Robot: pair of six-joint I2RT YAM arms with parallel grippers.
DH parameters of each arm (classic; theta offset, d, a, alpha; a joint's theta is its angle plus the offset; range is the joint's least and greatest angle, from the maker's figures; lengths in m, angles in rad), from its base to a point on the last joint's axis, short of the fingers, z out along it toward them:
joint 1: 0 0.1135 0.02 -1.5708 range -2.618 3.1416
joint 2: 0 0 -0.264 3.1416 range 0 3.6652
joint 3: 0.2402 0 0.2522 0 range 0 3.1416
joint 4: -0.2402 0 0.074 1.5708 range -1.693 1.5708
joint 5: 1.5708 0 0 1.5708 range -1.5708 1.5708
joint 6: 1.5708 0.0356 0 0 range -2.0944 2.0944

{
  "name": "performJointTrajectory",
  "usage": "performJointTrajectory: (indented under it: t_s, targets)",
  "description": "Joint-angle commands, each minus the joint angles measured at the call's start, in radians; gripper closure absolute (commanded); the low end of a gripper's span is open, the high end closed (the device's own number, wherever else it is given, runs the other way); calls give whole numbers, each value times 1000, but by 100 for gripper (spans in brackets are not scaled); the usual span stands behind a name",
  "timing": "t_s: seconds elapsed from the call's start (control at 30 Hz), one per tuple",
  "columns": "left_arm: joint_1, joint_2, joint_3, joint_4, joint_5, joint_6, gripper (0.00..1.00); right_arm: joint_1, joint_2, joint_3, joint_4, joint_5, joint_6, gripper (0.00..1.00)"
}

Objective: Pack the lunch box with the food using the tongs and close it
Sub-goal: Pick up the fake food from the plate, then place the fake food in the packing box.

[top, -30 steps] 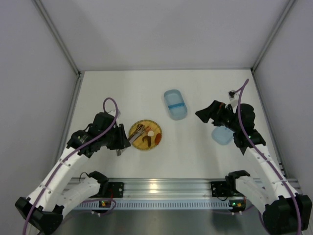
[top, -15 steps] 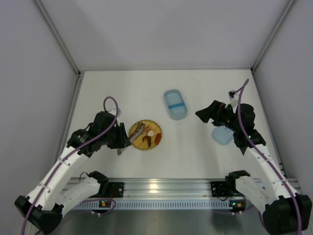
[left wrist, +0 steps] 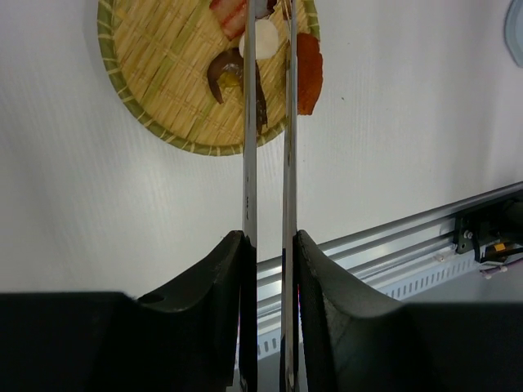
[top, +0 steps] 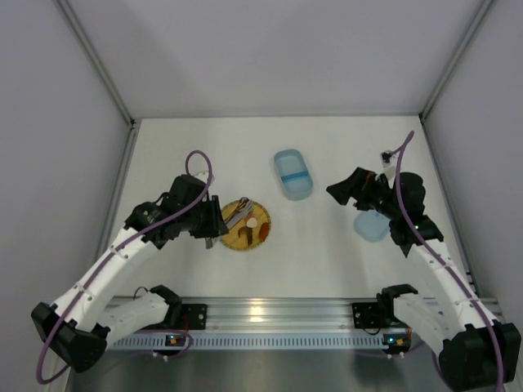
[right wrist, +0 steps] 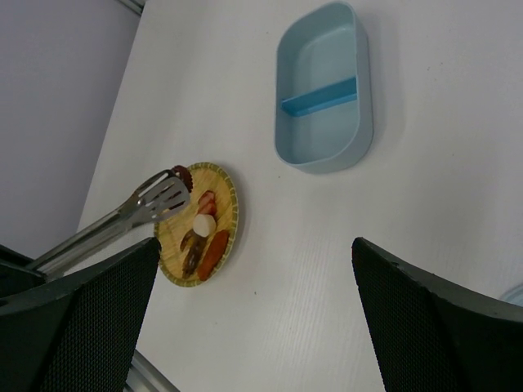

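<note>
**Tongs over the plate; lunch box uncovered at mid-table**

Left gripper point(left wrist: 268, 245): closed narrowly on the tongs point(left wrist: 248, 163), clamping both arms between its fingers; the arms run almost parallel with a slim gap between them. The slotted tips reach over the plate point(left wrist: 155, 73); a dark red piece point(right wrist: 181, 173) sits right at the tips, though I cannot tell whether it is pinched.

Plate: round, woven, yellow; it carries a white piece point(left wrist: 263, 37), a brown piece point(left wrist: 225, 73) and an orange piece point(left wrist: 309, 61), close together.

Lunch box point(right wrist: 319, 135): pale blue, uncovered, a darker blue divider across its middle; it stands on the table point(top: 327, 261) beyond and right of the plate, well apart from it.

Lid point(top: 372, 227): flat on the table at the right, partly under the right arm, apart from the box.

Right gripper point(top: 337, 193): jaws spread wide, holding nothing, above the table between box and lid.
</note>
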Motion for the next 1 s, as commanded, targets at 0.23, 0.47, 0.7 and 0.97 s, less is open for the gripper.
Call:
performJointTrajectory:
  t_s: [0.23,0.47,0.7,0.97]
  targets:
    - [-34,180,190,203,-29,-2,72,13,20,104,-59,5,-38,0]
    - [-35,333,287,271,-21,18,72,12,31,140,-82,0,-44,1]
    - [-34,433,367,318,-26,21,72,13,53,159,-100,-8,-52,1]
    - [-34,528,442,351,-27,24,72,13,62,179,-118,-8,-66,0]
